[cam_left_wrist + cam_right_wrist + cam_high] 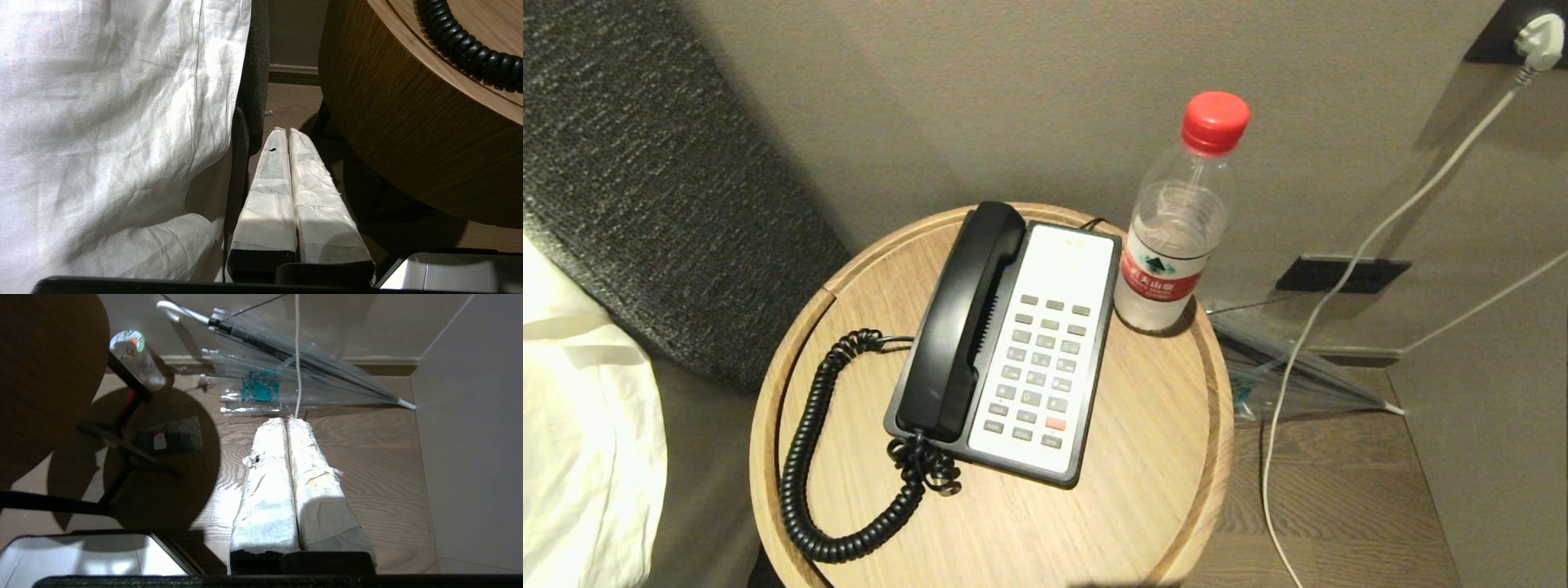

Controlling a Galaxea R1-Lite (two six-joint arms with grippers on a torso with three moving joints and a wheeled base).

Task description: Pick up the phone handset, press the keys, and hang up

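Landmark for all positions: the round wooden side table. The phone base sits near the table's centre, slightly toward the wall. The phone handset lies seated in its cradle along the bed-facing side of the base, upper end toward the wall, lower end toward the table's front. The keys, grey with one red button low in the grid, fill the white faceplate on the side of the base away from the bed. The coiled cord leaves the handset's lower end, loops out along the table's bed-side rim and returns to the base; a tangle of coils rests at the base's front corner. A clear water bottle with a red cap stands upright on the table at the wall-side edge, just beside the far corner of the base. Off the table, on the floor on the side away from the bed, lie a folded transparent umbrella and a white cable running up to a wall plug; a second bottle lies under the table by its dark legs. White bedding hangs beside the table on the other side. Neither arm appears in the head view. Left gripper: below the table rim, between bedding and table, taped fingers pressed together, holding nothing. Right gripper: over the floor beside the table, pointing toward the umbrella, fingers likewise pressed together and empty.
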